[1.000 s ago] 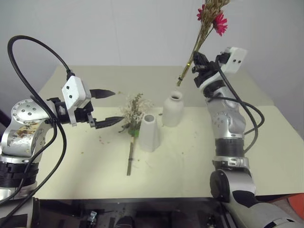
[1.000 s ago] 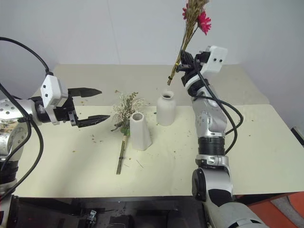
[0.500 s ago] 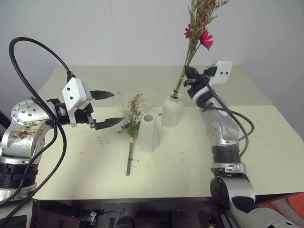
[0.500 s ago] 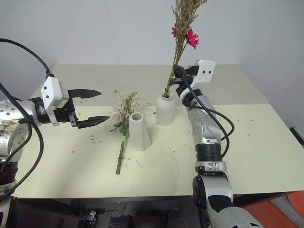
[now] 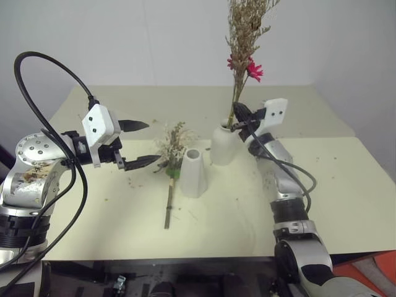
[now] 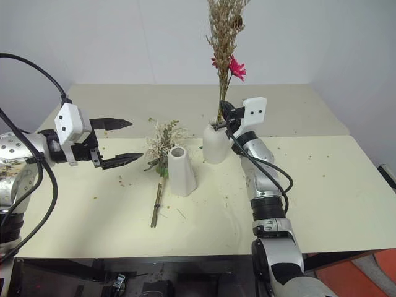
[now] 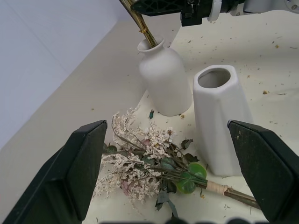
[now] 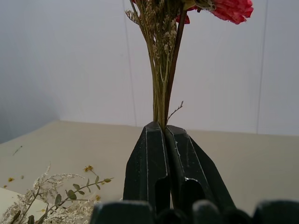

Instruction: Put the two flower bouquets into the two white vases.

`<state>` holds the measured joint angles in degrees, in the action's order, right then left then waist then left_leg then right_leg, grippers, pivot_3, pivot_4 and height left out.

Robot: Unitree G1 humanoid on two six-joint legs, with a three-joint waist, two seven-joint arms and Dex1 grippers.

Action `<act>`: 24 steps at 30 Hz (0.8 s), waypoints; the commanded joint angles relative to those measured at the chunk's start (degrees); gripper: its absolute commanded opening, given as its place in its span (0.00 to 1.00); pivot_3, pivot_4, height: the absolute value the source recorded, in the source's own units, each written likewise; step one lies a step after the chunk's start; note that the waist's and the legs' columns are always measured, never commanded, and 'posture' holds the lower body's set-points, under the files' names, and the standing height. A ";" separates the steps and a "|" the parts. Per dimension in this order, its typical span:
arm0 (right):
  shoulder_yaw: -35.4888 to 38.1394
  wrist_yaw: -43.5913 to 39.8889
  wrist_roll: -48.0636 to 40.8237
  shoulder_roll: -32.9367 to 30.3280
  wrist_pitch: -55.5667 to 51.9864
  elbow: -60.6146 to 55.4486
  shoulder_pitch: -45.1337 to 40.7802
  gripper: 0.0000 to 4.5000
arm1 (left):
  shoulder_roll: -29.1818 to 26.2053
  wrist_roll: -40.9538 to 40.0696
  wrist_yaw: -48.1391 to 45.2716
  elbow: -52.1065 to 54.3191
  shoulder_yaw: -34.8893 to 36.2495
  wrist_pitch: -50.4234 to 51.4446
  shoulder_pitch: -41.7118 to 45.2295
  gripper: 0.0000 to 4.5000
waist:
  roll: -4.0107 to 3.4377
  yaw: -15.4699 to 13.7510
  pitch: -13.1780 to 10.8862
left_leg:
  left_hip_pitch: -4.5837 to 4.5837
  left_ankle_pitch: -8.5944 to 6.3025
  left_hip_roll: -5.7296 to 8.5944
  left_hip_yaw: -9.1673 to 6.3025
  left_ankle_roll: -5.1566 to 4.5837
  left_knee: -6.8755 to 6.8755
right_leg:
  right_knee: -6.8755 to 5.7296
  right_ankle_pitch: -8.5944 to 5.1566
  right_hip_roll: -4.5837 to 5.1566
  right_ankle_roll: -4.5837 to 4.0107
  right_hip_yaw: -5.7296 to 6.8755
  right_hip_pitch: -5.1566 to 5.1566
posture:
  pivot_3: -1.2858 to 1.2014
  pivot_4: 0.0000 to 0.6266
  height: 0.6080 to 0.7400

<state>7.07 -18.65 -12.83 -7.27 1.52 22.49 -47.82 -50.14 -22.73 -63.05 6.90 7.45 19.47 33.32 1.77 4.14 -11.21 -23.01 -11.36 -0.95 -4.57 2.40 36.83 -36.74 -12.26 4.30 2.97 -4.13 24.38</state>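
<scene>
The tan-brown bouquet (image 5: 244,37) with its red daisies stands nearly upright. My right gripper (image 5: 238,116) is shut on its stems (image 8: 161,84) just above the neck of the round white vase (image 5: 224,145), and the stem ends dip into that neck (image 7: 150,41). The tapered white vase (image 5: 193,173) stands empty in front of it, to the left. The cream and pink bouquet (image 5: 173,145) lies flat on the table against the tapered vase's left side, stem toward me. My left gripper (image 5: 151,142) hovers open just left of that bouquet, holding nothing.
Dry plant crumbs are scattered over the cream table (image 5: 346,185). A black cable (image 5: 37,68) loops above my left arm. A pale wall rises behind the table's far edge.
My right arm came down and to the left, bringing the tan bouquet upright and its stem ends from above the round vase into its neck. The left arm stayed put.
</scene>
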 commanded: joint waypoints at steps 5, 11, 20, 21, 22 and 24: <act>-1.67 -4.19 -0.68 -0.73 1.37 -3.59 2.06 0.00 | -0.55 0.07 0.39 0.97 0.97 -1.72 0.48 1.00 | 0.00 0.05 0.00 | 0.01 0.00 0.00 0.00 0.00 0.00 | 0.00 0.00 0.00 0.00 0.00 -0.01 | 0.52 0.24 1.00; -2.15 -4.07 0.17 -1.58 -0.46 -6.57 4.31 0.38 | -0.50 0.20 0.41 0.65 1.13 -2.10 0.04 1.00 | 0.00 -0.02 0.00 | 0.01 0.00 0.00 0.00 0.00 0.00 | 0.00 0.00 0.00 0.00 0.00 -0.01 | 0.52 0.24 1.00; -3.25 -3.89 2.37 -5.90 -5.23 -13.63 8.28 0.99 | -0.12 0.35 0.83 0.61 1.13 -2.10 -0.30 1.00 | 0.00 -0.11 0.00 | 0.01 0.00 0.00 0.00 0.00 0.00 | 0.00 -0.01 0.00 0.01 0.00 -0.01 | 0.52 0.24 1.00; -3.18 -4.81 1.52 -6.98 -7.13 -16.02 9.65 0.99 | -0.21 -0.13 0.94 1.19 1.79 -1.76 -0.93 1.00 | 0.00 -0.12 0.00 | 0.00 0.00 0.00 0.00 0.00 0.00 | 0.00 -0.02 0.00 0.01 0.00 -0.01 | 0.52 0.24 1.00; -2.96 -6.32 -0.19 -8.22 -9.55 -18.72 11.16 0.99 | -0.36 -0.78 1.16 1.91 2.79 -1.27 -1.91 1.00 | 0.00 -0.13 0.00 | 0.00 0.00 0.00 0.00 0.00 0.00 | 0.00 -0.02 0.00 0.01 0.00 -0.01 | 0.52 0.24 1.00; -2.82 -6.96 -0.10 -10.88 -12.16 -23.87 14.39 0.99 | -0.73 -1.93 2.86 3.92 5.69 0.52 -4.76 1.00 | 0.00 -0.14 0.00 | -0.02 0.00 0.01 0.00 0.00 0.00 | 0.03 -0.03 0.02 0.02 0.00 -0.01 | 0.52 0.24 1.00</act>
<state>3.10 -24.98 -12.03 -16.72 -8.59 4.35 -34.15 -49.90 -22.91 -61.76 8.37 9.32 19.08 29.29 1.77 4.00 -11.21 -23.06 -11.37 -0.94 -4.57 2.40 36.83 -36.71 -12.30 4.33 2.99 -4.13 24.38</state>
